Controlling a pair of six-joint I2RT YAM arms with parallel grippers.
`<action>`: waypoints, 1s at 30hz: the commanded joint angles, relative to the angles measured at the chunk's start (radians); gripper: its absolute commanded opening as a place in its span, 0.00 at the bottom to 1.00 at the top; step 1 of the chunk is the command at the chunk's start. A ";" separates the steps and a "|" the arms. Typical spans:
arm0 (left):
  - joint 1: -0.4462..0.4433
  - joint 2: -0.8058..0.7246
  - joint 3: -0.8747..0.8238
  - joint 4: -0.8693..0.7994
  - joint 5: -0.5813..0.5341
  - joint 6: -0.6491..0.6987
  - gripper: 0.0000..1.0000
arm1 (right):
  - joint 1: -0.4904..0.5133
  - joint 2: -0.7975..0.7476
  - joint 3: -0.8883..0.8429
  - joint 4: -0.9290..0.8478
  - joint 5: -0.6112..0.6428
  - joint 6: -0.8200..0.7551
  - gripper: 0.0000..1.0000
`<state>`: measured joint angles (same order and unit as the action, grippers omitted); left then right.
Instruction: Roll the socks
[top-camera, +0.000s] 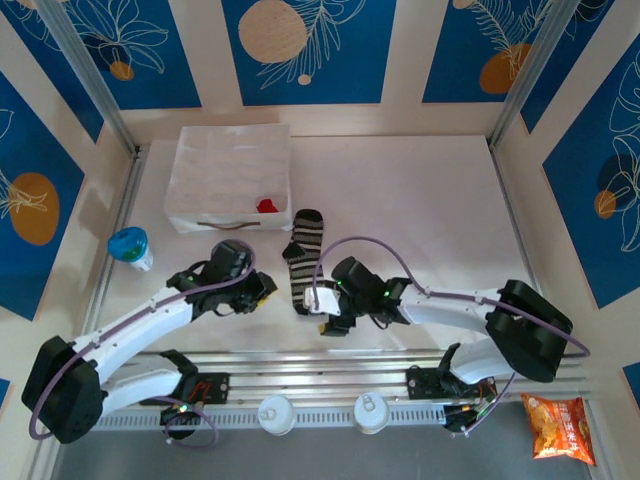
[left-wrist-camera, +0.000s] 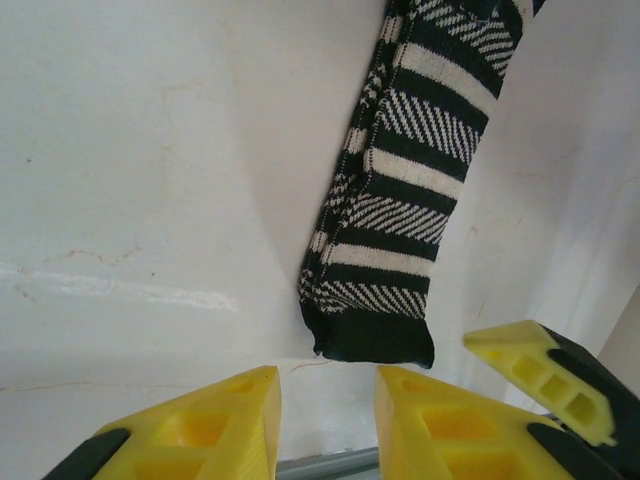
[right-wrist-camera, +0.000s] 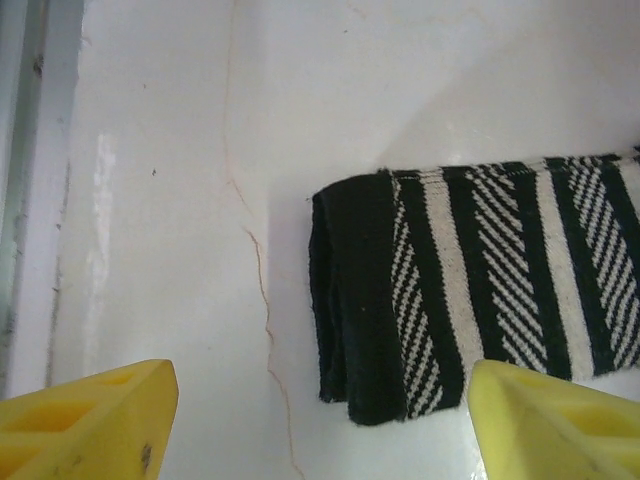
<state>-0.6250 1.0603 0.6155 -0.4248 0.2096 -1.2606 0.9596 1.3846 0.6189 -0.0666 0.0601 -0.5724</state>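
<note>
**Striped sock (top-camera: 303, 262) flat mid-table, a gripper at each side of its cuff**

Top view: it lies lengthwise, toe end near a white tray (top-camera: 228, 175). The red sock (top-camera: 266, 206) sits at the tray's near right corner. A blue-lidded cup (top-camera: 130, 246) stands well left. Both arms bend inward and low, with the left gripper (top-camera: 266, 289) and right gripper (top-camera: 324, 308) flanking the cuff.

Left wrist view: the left gripper (left-wrist-camera: 325, 385) has its fingers narrowly apart and empty, just short of the cuff.

Right wrist view: the right gripper (right-wrist-camera: 320, 430) has its fingers spread wide either side of the cuff, clamping nothing.

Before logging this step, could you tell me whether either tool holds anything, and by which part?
Nothing is held; left tool and right tool stand open by the striped sock.
</note>
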 joint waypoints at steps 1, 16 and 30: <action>-0.002 -0.051 -0.030 -0.002 0.001 -0.037 0.30 | 0.019 0.063 -0.012 0.075 0.079 -0.104 0.76; -0.001 -0.087 -0.064 0.036 0.028 -0.074 0.30 | 0.029 0.310 0.182 -0.045 0.140 -0.029 0.17; 0.002 -0.074 -0.164 0.189 0.030 -0.332 0.44 | -0.007 0.343 0.358 -0.216 -0.229 0.380 0.00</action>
<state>-0.6247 0.9714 0.4713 -0.3019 0.2325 -1.4921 0.9802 1.7142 0.9501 -0.2306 0.0410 -0.3534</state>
